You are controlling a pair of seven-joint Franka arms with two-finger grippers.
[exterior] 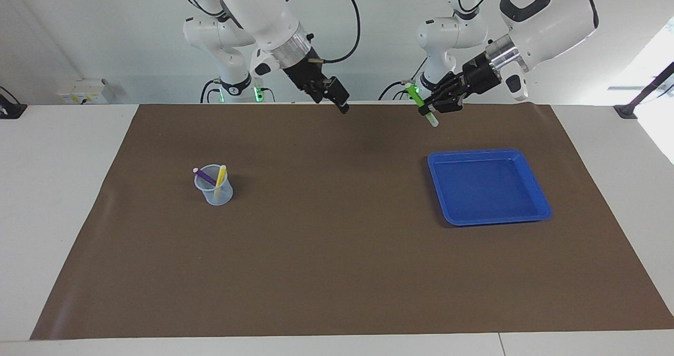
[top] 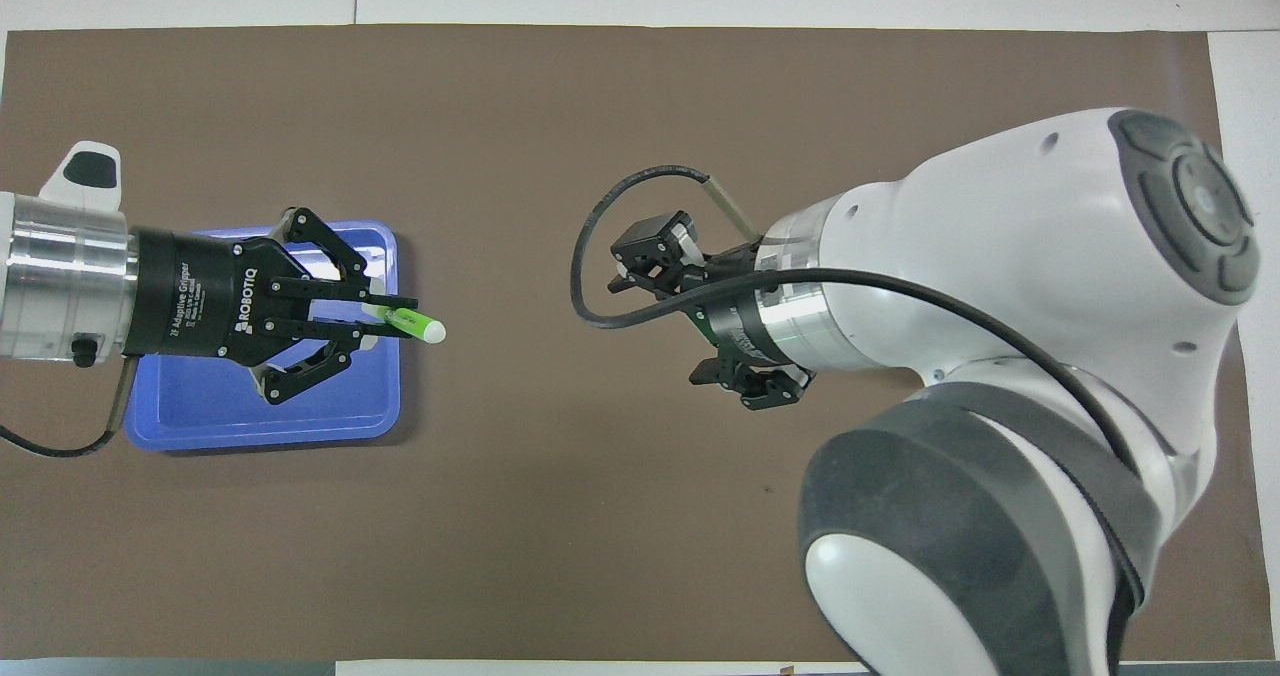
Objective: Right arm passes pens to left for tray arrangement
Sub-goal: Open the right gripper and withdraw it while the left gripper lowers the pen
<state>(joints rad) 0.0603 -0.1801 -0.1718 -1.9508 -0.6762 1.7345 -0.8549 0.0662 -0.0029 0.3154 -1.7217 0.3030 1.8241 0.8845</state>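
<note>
Where end effectors (top: 385, 314) overlap it, tray (top: 330, 416) hides

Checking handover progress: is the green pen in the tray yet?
No: the green pen is up in the air, gripped by the left tool, and the tray holds nothing.

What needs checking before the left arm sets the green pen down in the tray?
1. Green pen gripped by left tool: ok, fingers shut on it.
2. Right tool let go and clear of the pen: ok, open, over the mat with a gap between them.
3. Tray free to take a pen: ok, nothing lies in it.
4. Pen over the tray: not ok, it is held up in the air near the tray's edge, its pale tip past the rim.
5. Pen level for laying flat: not ok, tilted in the facing view.
6. Purple and yellow pens waiting in the cup: ok.
</note>
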